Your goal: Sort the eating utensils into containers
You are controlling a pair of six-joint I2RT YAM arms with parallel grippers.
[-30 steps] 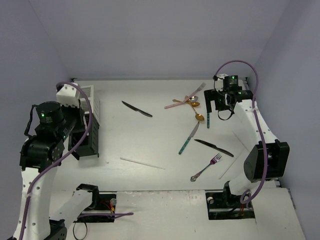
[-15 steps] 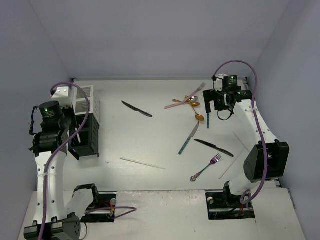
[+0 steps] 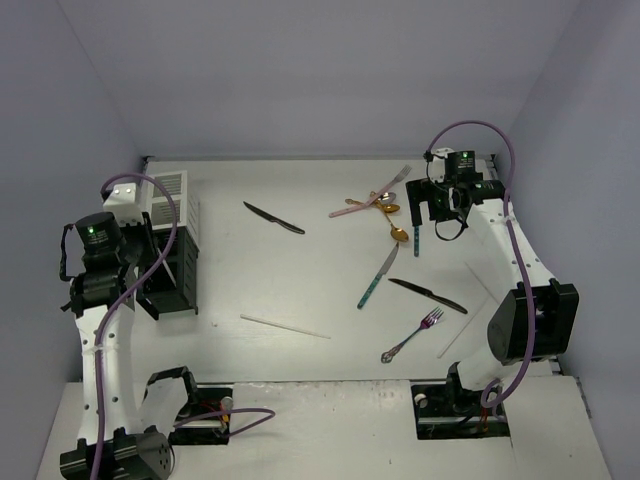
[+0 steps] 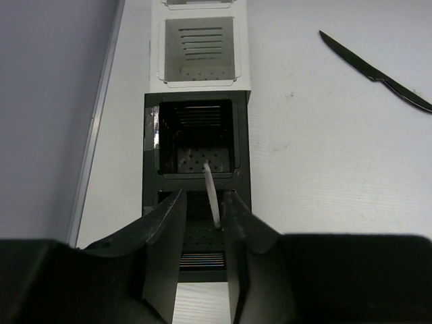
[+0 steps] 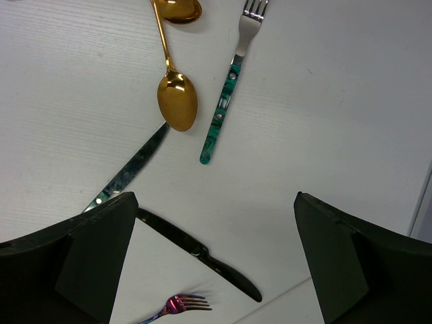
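My left gripper [image 4: 204, 202] hangs over the black caddy [image 4: 152, 145], jaws a little apart. A thin white chopstick [image 4: 212, 196] stands between them in a caddy compartment, its near end against the right finger [image 4: 237, 243]. In the top view this gripper [image 3: 152, 283] is at the caddy [image 3: 182, 275]; the white caddy [image 3: 172, 195] adjoins it behind. My right gripper [image 5: 214, 199] is wide open and empty above the teal fork [image 5: 223, 108], a gold spoon [image 5: 177, 101], the teal knife [image 5: 128, 172], a black knife [image 5: 199, 253] and a purple fork [image 5: 172, 305].
Another black knife [image 3: 273, 217] lies mid-table. A pink fork and a silver spoon [image 3: 370, 200] cross near a second gold spoon [image 3: 388, 208]. Loose chopsticks lie in front [image 3: 285, 326] and at the right [image 3: 480, 280]. Side walls stand close beside both arms.
My left arm came down from high near the camera and settled over the black caddy, with the chopstick upright in it. The right arm and the loose cutlery have not moved.
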